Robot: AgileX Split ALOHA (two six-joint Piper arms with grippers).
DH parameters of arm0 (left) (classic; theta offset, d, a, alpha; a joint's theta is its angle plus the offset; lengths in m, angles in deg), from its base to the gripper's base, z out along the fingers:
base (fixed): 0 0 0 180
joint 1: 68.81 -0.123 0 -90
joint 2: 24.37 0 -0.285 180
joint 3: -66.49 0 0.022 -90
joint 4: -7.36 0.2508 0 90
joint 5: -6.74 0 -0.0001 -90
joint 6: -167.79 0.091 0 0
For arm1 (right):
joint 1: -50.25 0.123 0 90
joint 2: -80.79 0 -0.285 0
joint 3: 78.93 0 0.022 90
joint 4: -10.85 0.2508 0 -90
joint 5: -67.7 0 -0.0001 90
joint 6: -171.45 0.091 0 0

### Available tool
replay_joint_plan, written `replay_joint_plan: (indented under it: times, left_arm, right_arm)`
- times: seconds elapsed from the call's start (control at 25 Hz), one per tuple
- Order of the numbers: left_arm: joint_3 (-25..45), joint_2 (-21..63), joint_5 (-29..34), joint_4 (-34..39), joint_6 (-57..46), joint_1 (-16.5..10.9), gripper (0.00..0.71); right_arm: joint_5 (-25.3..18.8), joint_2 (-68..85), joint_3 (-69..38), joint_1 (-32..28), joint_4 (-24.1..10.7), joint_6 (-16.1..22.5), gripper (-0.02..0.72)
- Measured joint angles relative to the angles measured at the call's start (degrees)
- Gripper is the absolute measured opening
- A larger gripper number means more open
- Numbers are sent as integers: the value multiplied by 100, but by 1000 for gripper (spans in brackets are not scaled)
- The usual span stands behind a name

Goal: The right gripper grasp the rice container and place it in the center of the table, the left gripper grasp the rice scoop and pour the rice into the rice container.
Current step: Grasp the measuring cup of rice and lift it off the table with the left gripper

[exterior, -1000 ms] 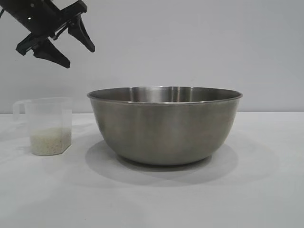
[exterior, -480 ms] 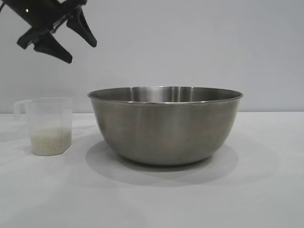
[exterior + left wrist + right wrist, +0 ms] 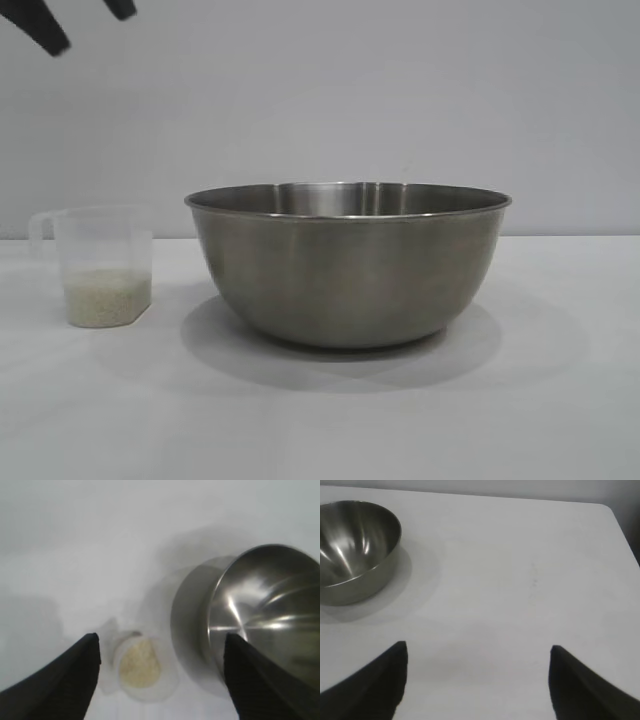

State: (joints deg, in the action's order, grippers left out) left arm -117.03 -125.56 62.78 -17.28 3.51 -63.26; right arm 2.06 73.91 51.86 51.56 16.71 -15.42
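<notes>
Rice container (image 3: 347,265) placed left of the bowl. Rice (image 3: 106,297) unpoured in rice scoop (image 3: 100,265). Left gripper (image 3: 160,672), right gripper (image 3: 477,680): jaws open, empty.

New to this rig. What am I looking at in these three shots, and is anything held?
Two robot arms work at a plain white table. The front shot shows a large round stainless-steel bowl and beside it, apart, a small translucent plastic measuring cup holding off-white rice. The other two shots come from wrist cameras. The left gripper hangs open above the cup, barely visible in the front shot's top corner. The right gripper is open over bare table, away from the bowl. Nothing is held.
</notes>
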Motion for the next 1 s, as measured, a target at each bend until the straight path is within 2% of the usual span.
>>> replay_joint_plan:
  times: [0.2, 0.28, 0.52, 0.64, 0.76, 1.0]
  left_arm:
    - [0, 505, 1067, 313, -236, 0, 461]
    - [26, 669, 1312, 341, -309, 0, 461]
    - [547, 1339, 1441, 758, -479, 0, 461]
    - [1055, 1707, 1441, 795, -508, 0, 461]
    - [1639, 2126, 1198, 795, -508, 0, 461]
    - [2978, 2862, -239, 611, -508, 0, 461]
  right_arm:
    - [0, 0, 0, 0, 0, 0, 524]
    - [0, 0, 0, 0, 0, 0, 524]
    - [0, 0, 0, 0, 0, 0, 524]
    - [0, 0, 0, 0, 0, 0, 524]
    - [0, 0, 0, 0, 0, 0, 524]
    - [0, 0, 0, 0, 0, 0, 524]
